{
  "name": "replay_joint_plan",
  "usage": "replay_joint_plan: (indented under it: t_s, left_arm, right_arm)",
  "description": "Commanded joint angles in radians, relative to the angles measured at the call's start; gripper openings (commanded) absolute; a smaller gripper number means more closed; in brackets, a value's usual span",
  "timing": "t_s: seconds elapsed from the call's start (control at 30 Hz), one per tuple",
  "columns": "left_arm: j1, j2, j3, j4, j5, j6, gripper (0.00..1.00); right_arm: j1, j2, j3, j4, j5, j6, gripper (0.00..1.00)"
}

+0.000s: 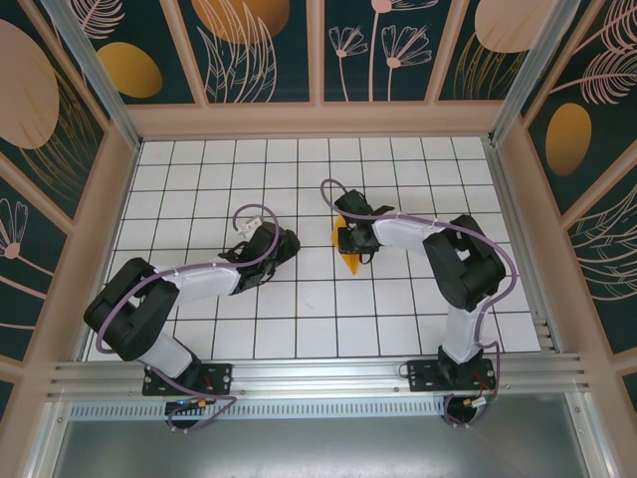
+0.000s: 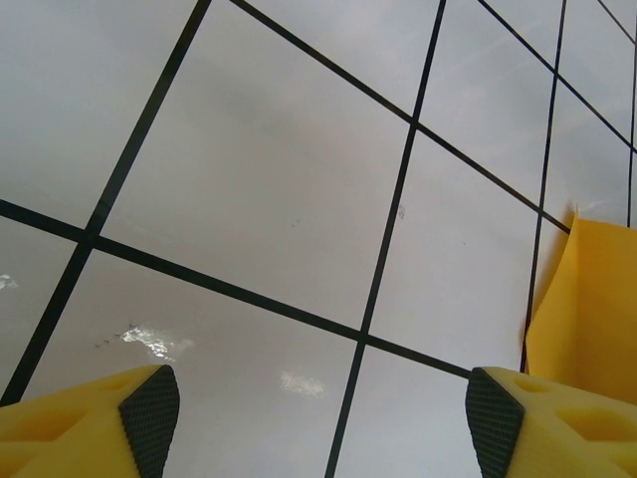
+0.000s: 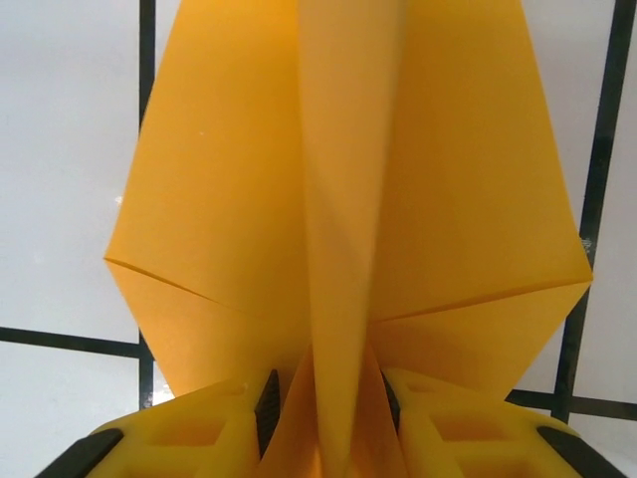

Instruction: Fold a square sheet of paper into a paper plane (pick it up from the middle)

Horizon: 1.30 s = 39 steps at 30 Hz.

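Gripping the paper plane by its upright middle ridge, with the right end effector closed narrowly on that fold and the two wings spreading out flat to either side. Showing from above as an orange-yellow shape poking out from under the right end effector, resting on the worktop.

Hovering just left of the paper plane and apart from it: the left end effector, spread wide and gripping nothing. Looking down past the left end effector at bare tile, yellow fingers with dark pads sitting well apart, and an edge of the paper plane rising at the right of that view.

Lying beneath the paper plane: glossy white tiling ruled with thin dark lines, catching soft patches of glare. Standing beyond and to both sides of the paper plane: pale wooden framing and dark panels painted with leaves and orange ovals. Running nearer than the paper plane, by the arm bases: a ribbed metal rail.
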<state>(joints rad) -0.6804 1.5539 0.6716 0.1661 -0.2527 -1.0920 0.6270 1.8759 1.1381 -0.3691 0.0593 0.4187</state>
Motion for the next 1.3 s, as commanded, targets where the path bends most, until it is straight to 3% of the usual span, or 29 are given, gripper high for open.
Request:
replay_joint_plan:
  t_s: [0.0,0.43,0.8,1.27]
  left_arm:
    - [0.005,0.015,0.022,-0.030,-0.028,0.019,0.79]
    - [0.005,0.026,0.050,-0.070,-0.040,0.027,0.85]
    - [0.004,0.024,0.059,-0.093,-0.063,0.039,0.89]
    - [0.005,0.043,0.063,-0.086,-0.048,0.044,0.91]
  right_arm:
    - [0.010,0.048,-0.013,-0.008,0.017,0.025,0.37]
    - [0.010,0.046,0.025,-0.011,0.085,0.042,0.36]
    - [-0.019,0.129,0.196,-0.039,0.154,0.024,0.08]
    - [-0.105,0.295,0.463,-0.095,0.172,-0.067,0.08]
